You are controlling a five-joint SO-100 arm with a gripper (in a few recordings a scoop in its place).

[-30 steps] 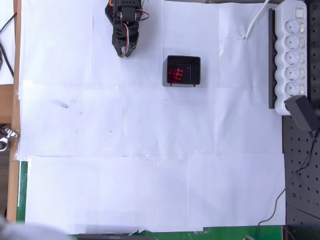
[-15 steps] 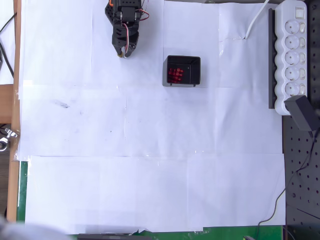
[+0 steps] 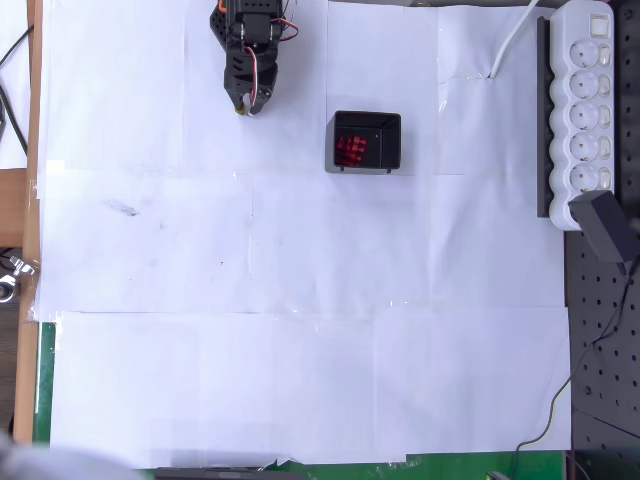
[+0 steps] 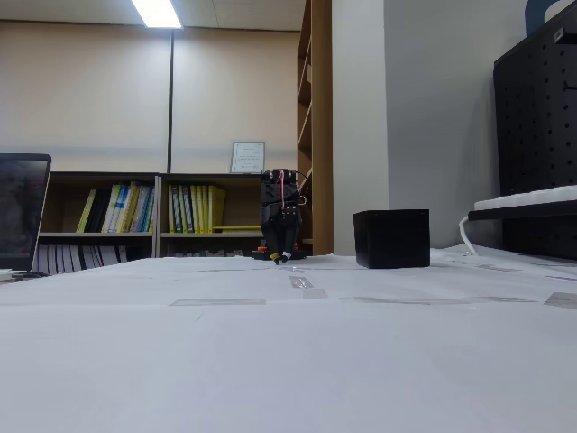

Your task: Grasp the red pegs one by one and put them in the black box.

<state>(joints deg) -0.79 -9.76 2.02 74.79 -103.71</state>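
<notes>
Nothing has moved since a second ago. The claw [image 3: 243, 105] rests pressed together, empty, left of the square matte black box [image 3: 366, 141], where the red pegs [image 3: 351, 150] cluster, on the white-papered bench [image 3: 300, 300].

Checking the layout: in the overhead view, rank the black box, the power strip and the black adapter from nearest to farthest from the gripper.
From the gripper:
1. Black box, just right of it.
2. Power strip, at the right edge.
3. Black adapter, right edge, lower down.
</notes>
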